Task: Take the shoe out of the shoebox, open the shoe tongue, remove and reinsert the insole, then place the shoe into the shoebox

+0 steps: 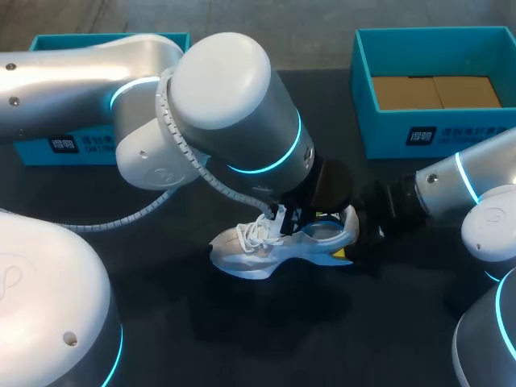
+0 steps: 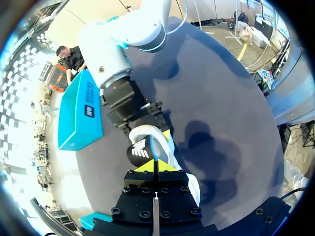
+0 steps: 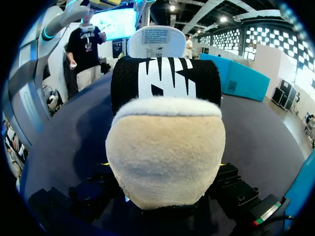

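shoe [image 1: 266,251] out of the boxes, on the dark worktop [image 1: 185,322] near the middle. toe toward our left side, heel toward the right arm [image 1: 468,181]. left arm [image 1: 234,105] reaches over it from above. left jaws sit at the laces [image 1: 256,232], tips closed flat against each other in the left wrist view; we cannot tell whether anything thin is pinched between them. right jaws are at the heel [image 3: 165,157], which fills the right wrist view and hides their tips; they are wide open, most likely stopped by the shoe. tongue [image 3: 166,42] stands upright beyond the black collar [image 3: 165,81]. open box [image 1: 403,121] at the far right, cardboard [image 1: 435,91] inside. second box [image 1: 48,149] at the far left, partly behind the left arm.
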`<action>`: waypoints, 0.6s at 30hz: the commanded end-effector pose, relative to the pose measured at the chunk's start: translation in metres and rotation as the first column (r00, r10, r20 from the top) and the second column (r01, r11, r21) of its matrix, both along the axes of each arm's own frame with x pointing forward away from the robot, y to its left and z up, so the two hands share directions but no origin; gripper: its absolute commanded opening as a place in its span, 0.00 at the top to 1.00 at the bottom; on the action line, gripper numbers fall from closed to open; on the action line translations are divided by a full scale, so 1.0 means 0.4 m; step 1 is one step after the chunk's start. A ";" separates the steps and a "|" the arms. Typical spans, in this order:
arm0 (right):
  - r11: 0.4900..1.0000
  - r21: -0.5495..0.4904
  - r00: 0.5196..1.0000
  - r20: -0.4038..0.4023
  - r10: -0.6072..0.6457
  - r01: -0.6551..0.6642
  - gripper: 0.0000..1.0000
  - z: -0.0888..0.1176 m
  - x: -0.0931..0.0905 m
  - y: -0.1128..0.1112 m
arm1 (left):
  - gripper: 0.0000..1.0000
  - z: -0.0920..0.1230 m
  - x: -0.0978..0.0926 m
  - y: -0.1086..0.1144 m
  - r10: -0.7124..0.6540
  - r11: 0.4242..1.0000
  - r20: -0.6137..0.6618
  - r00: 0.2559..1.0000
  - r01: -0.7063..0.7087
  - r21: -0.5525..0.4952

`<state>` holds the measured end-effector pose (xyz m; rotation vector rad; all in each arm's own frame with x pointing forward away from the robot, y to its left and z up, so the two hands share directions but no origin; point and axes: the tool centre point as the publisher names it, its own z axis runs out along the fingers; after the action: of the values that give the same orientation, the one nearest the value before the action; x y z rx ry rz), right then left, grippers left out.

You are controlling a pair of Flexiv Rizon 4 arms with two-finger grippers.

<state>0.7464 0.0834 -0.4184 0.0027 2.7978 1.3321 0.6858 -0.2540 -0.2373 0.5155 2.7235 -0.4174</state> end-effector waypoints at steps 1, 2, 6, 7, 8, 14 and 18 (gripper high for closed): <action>1.000 -0.004 1.000 0.000 -0.001 0.001 1.00 0.000 0.000 0.003 | 1.00 0.070 -0.022 0.026 0.002 1.000 0.012 1.000 -0.002 -0.006; 1.000 -0.004 1.000 0.000 -0.001 0.001 1.00 0.000 0.000 0.003 | 1.00 0.079 -0.026 0.027 -0.003 1.000 0.021 1.000 0.003 -0.009; 1.000 -0.004 1.000 0.000 -0.001 0.001 1.00 0.000 0.000 0.003 | 1.00 0.106 -0.035 0.036 -0.007 1.000 0.035 0.999 0.008 -0.025; 1.000 -0.004 1.000 0.000 -0.001 0.001 1.00 0.000 0.000 0.003 | 1.00 0.111 -0.037 0.038 -0.008 1.000 0.041 0.999 0.009 -0.026; 1.000 -0.004 1.000 0.000 -0.001 0.001 1.00 0.000 0.000 0.003 | 1.00 0.116 -0.037 0.040 -0.007 1.000 0.047 0.999 0.009 -0.030; 1.000 -0.004 1.000 0.000 -0.001 0.001 1.00 0.000 0.000 0.003 | 1.00 0.134 -0.043 0.044 -0.001 0.999 0.089 0.996 0.005 -0.041; 1.000 -0.004 1.000 0.000 -0.001 0.001 1.00 0.000 0.000 0.003 | 1.00 0.124 -0.038 0.043 0.005 0.999 0.091 0.996 -0.002 -0.035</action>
<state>0.7464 0.0835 -0.4184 0.0028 2.7977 1.3322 0.6709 -0.2406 -0.1857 0.5086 2.6277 -0.4262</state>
